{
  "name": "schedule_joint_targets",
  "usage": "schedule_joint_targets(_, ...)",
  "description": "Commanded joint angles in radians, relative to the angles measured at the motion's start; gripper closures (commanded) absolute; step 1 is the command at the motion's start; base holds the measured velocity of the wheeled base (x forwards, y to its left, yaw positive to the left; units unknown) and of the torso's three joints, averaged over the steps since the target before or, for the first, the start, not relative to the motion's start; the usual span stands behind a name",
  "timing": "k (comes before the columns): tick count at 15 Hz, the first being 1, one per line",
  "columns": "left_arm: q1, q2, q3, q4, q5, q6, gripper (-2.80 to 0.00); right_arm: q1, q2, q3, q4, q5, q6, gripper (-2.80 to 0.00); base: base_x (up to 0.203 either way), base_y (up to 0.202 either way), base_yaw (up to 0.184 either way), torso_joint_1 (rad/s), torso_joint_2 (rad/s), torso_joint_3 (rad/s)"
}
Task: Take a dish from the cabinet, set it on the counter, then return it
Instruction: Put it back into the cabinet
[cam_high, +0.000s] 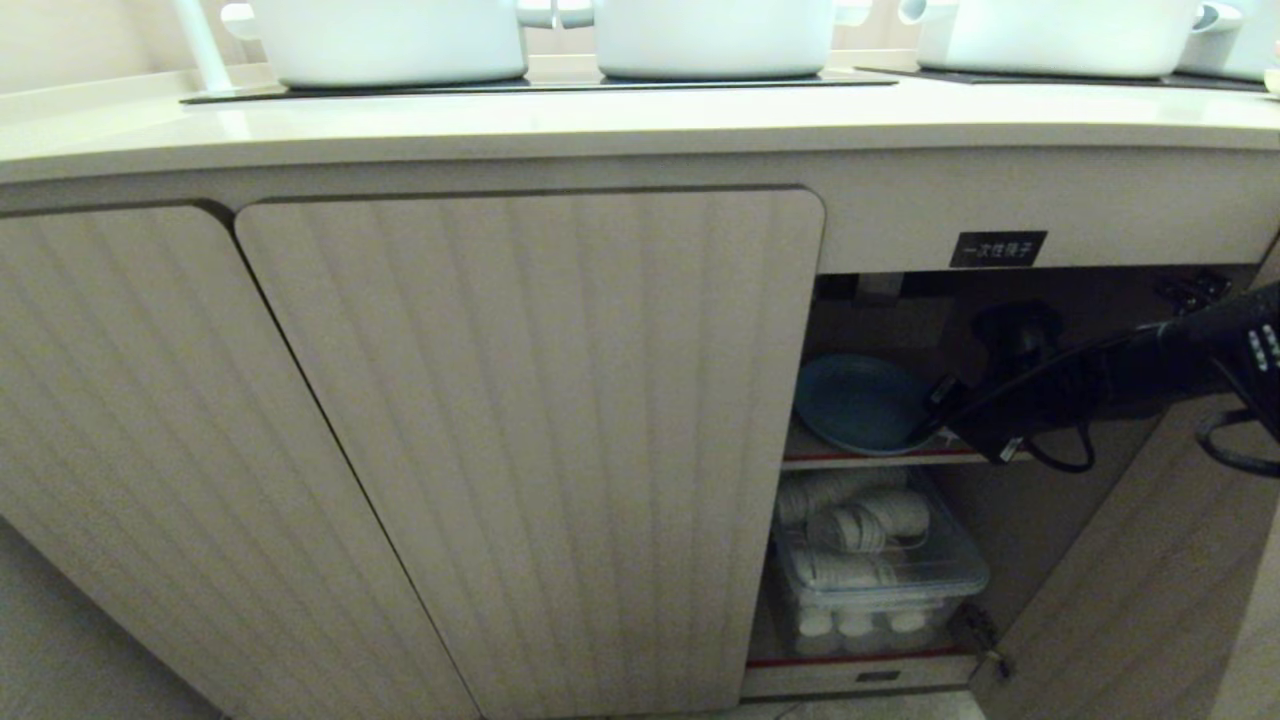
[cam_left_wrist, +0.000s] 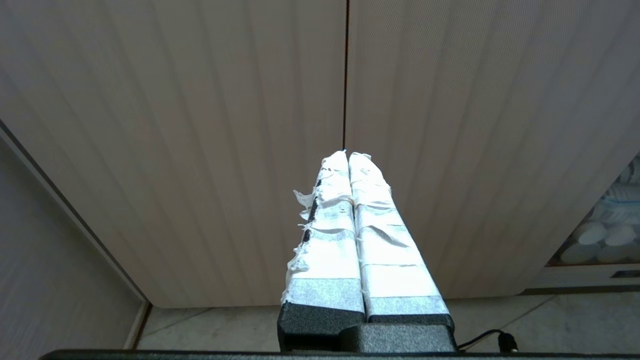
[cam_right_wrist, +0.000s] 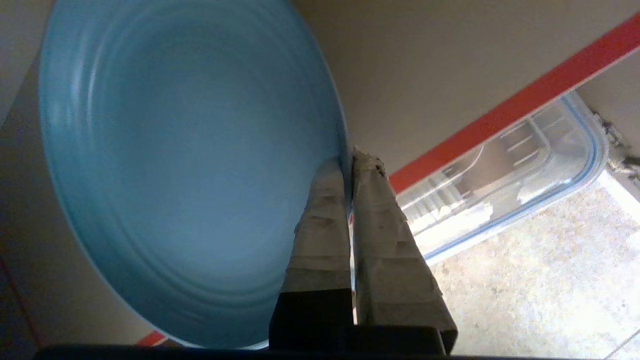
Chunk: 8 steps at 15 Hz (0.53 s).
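The light-blue dish (cam_high: 850, 405) sits over the upper shelf (cam_high: 880, 458) in the open right bay of the cabinet (cam_high: 530, 420). My right gripper (cam_high: 940, 410) reaches in from the right and is shut on the dish's right rim. In the right wrist view the rim runs between the taped fingers (cam_right_wrist: 320, 235), one inside the dish (cam_right_wrist: 190, 165) and one outside, with the gripper (cam_right_wrist: 350, 160) tight on the edge. I cannot tell whether the dish rests on the shelf or is raised. My left gripper (cam_left_wrist: 347, 155) is shut and empty, facing closed ribbed doors. The counter (cam_high: 600, 120) runs above.
A clear lidded box of white cups (cam_high: 880, 570) fills the lower shelf under the dish. The open cabinet door (cam_high: 1150, 580) stands at the right beside my arm. White pots (cam_high: 715, 35) sit on black cooktop panels on the counter. A black label (cam_high: 997, 248) hangs above the opening.
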Motion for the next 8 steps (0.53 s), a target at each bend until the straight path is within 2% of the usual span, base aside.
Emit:
schedule_joint_targets(1,0.000,0.000,0.000,0.000,0.000,0.000,0.00,0.000,0.009,-0.010,-0.001,-0.009,0.004,0.00,0.000,0.000,0.000,0.000,0.00,0.000)
schedule_joint_targets(8,0.000,0.000,0.000,0.000,0.000,0.000,0.00,-0.002,0.029,-0.035,-0.001,-0.012,0.004,0.00,0.000,0.000,0.000,0.000,0.00,0.000)
